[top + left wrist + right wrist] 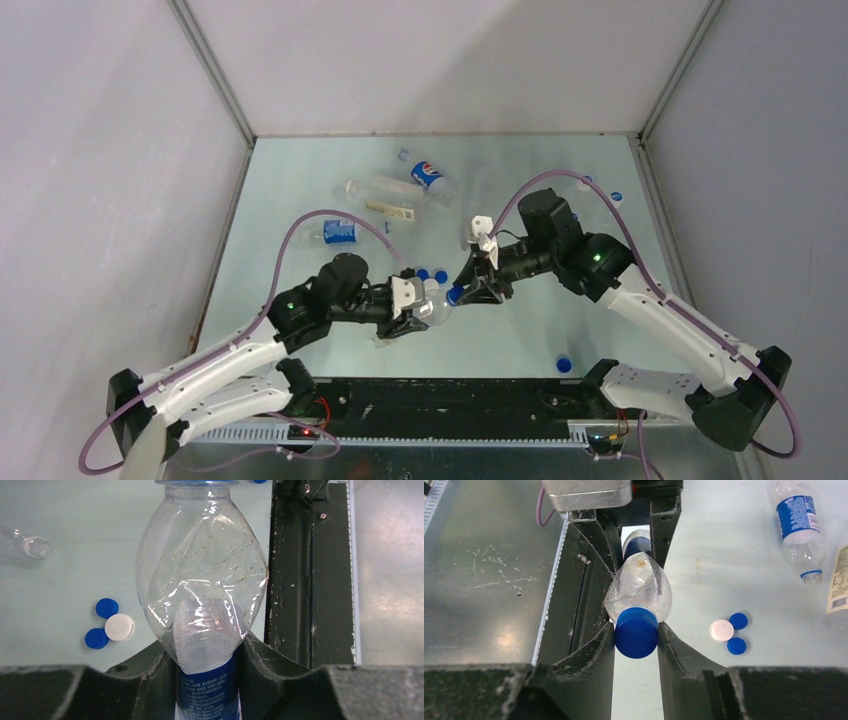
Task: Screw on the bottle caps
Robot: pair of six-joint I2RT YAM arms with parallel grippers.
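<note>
Held between the arms near the front of the worktop (300, 170): one clear bottle (200, 580), pinched around its labelled body by the left claw (205, 652), neck pointing toward the right arm. Clamped narrow around the blue cap (636, 636) at the bottle's mouth: the right claw (636, 630). Probably seated on the thread, though hard to tell how far down from these views. Empty by the look of it, so very light; thin-walled and soft, creased at the shoulder, likely to buckle or twist under a hard squeeze. Better gripped low on the labelled section, as here, with only modest pressure. Rigid and small at the cap, fit for a firm pinch across its sides; smooth plastic, so prone to slipping while turned. Lying loose on the worktop nearby: a white cap (722, 630) just beside two blue caps (738, 621), with more bottles (430, 178) farther back.
</note>
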